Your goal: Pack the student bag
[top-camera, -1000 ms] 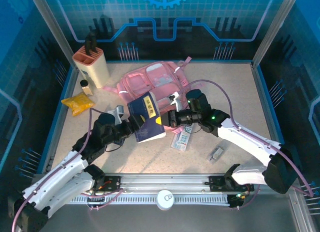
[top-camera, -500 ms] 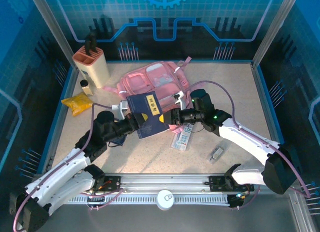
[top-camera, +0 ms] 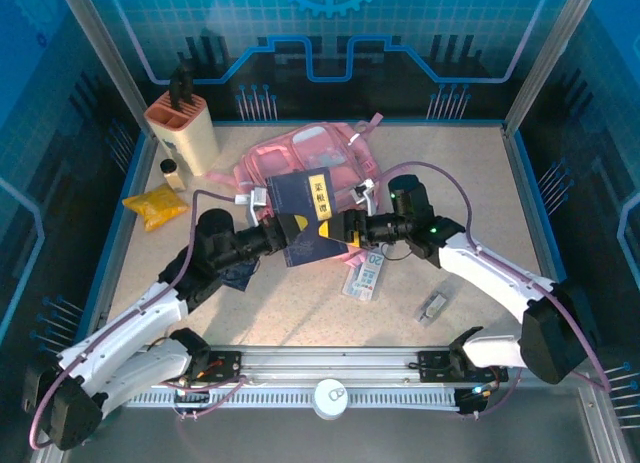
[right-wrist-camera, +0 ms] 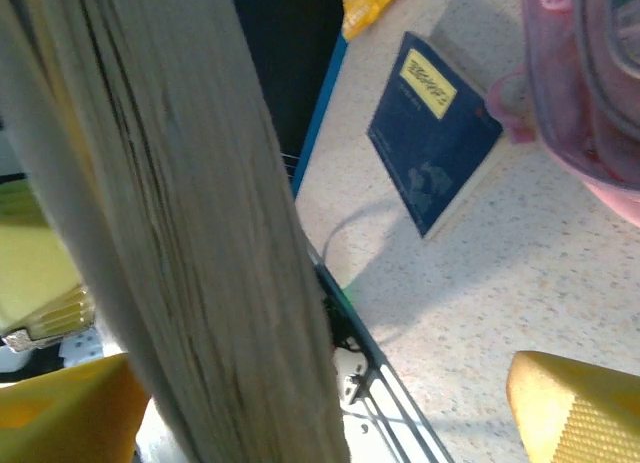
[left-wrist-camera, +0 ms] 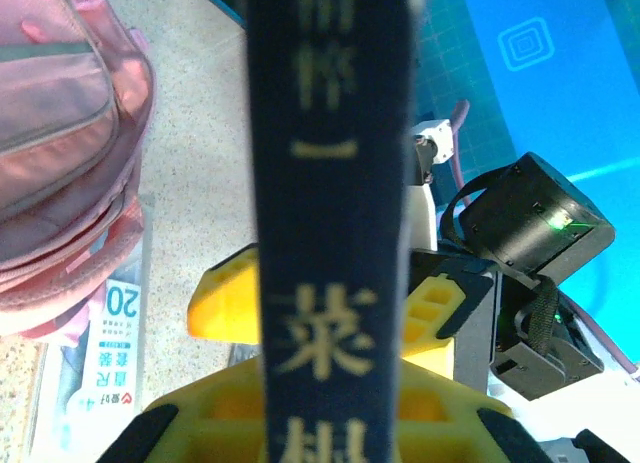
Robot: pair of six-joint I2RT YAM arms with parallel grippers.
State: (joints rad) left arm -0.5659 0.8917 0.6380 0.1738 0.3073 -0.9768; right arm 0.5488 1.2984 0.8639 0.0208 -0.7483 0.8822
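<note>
Our left gripper [top-camera: 280, 235] pinches the blue book [top-camera: 305, 218] by its spine; our right gripper [top-camera: 350, 229] stands open about the pages. Held one-sidedly, the book may sag or slip short of the student bag [top-camera: 310, 153], just beyond.

The large pink fabric student bag [top-camera: 310, 153] has pale trim and a translucent panel. The thick dark navy book [top-camera: 295, 198] bears a yellow label with dark characters, pale gold characters on its spine and cream page edges. A thin navy booklet [right-wrist-camera: 432, 133] also has a yellow label. A crinkled yellow packet [top-camera: 155, 205] lies near the left edge of the speckled beige bench [top-camera: 480, 183].
</note>
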